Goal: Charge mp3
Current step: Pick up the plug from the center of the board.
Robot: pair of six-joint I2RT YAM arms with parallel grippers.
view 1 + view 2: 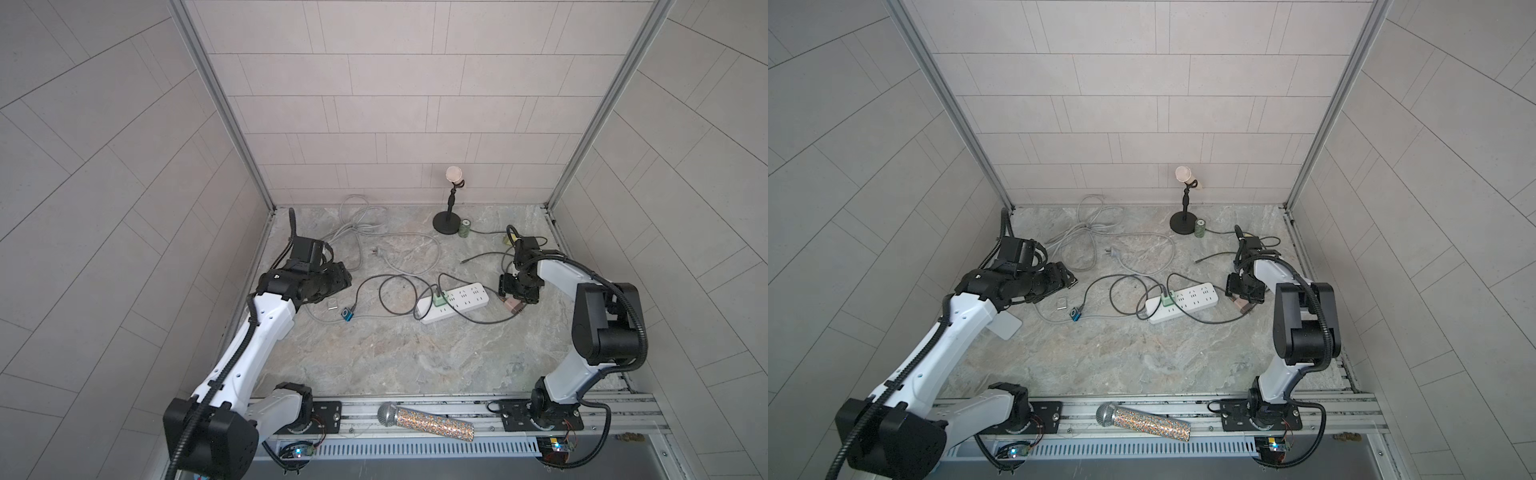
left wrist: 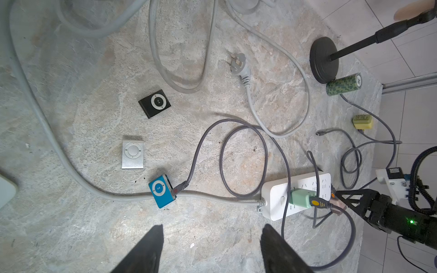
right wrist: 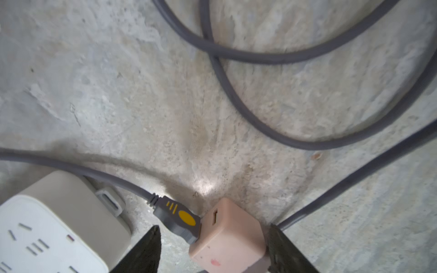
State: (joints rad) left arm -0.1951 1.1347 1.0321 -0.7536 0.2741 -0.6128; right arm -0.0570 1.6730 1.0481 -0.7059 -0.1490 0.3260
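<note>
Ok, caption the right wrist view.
Open right gripper straddling a pink cube charger with a grey USB plug inserted.

From my screens the tabletop [image 2: 94, 224] is marbled grey and beige. The blue mp3 player [image 2: 162, 191] has a white control ring, the silver mp3 player [image 2: 133, 151] has a round control ring, and the black mp3 player [image 2: 155, 103] carries a white ring. I see a white power strip [image 2: 275, 201], a mint-green charger [image 2: 301, 198] and a pale pink charger [image 3: 227, 234]. The grey cable [image 3: 94, 175] ends in a plug [image 3: 179, 218] marked with an orange-yellow dot and stripes. The small cylinder [image 2: 343, 84] shows a green camouflage check. The microphone [image 1: 436, 424] has multicoloured glitter and a silver mesh head.
</note>
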